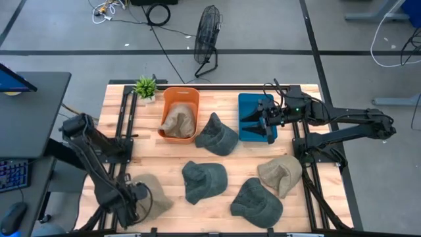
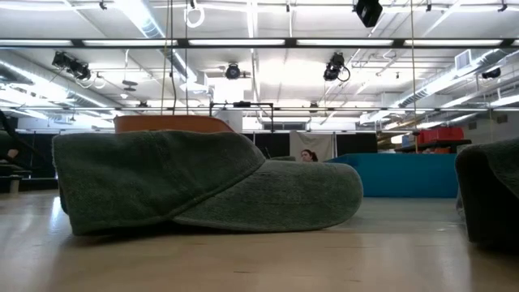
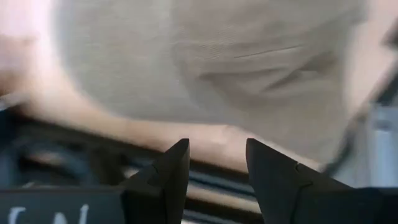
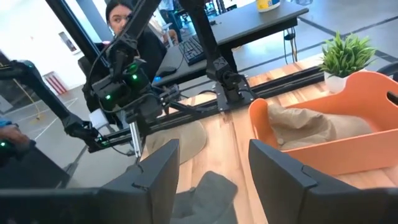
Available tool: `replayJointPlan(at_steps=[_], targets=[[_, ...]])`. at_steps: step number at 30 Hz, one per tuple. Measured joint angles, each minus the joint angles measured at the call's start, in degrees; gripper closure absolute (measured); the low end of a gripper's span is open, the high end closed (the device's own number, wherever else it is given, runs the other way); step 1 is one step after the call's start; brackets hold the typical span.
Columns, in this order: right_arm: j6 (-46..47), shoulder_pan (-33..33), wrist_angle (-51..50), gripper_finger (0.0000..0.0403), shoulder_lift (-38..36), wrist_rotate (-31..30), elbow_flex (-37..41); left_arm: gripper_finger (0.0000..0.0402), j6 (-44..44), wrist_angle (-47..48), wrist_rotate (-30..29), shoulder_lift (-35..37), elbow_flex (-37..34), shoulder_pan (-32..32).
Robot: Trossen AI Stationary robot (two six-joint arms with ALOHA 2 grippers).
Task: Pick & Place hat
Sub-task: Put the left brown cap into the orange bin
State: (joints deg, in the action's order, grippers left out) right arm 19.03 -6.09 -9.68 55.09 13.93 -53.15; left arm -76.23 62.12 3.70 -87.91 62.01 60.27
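a tan fabric cap (image 1: pixel 152 195) lies at the table's near left corner, and the left gripper (image 1: pixel 136 201) sits right at its edge, fingers spread with nothing between them; from the left wrist the cap (image 3: pixel 205 68) spreads just ahead of the two dark fingertips (image 3: pixel 177 163), not yet touched as far as one can tell. further out from that gripper, three dark green fabric caps (image 1: pixel 204 181) are scattered across the light wooden table (image 1: pixel 230 164), and a second tan cap (image 1: pixel 281 174) rests near the right side. at the far edge, an orange plastic bin (image 1: pixel 179 97) already holds a tan cap (image 1: pixel 177 122), with a small green potted plant (image 1: pixel 145 87) beside it. the right gripper (image 1: pixel 253 120) hangs over a blue tray (image 1: pixel 250 100), fingers spread, empty. a person (image 4: pixel 121 14) shows beyond the table in the right wrist view.
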Motion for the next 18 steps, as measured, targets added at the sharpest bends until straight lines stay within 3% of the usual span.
replayJointPlan(at_steps=[7,18], targets=[[-0.02,0.0,0.05,0.0207,0.04,0.0,0.0,0.0247,-3.41,-12.37,-0.25,1.37,-5.47,-1.13],[-0.46,0.0,-0.15,0.0207,1.6,0.02,0.0,0.0246,-7.15,-11.01,-2.41,-0.1,-3.39,-2.36]])
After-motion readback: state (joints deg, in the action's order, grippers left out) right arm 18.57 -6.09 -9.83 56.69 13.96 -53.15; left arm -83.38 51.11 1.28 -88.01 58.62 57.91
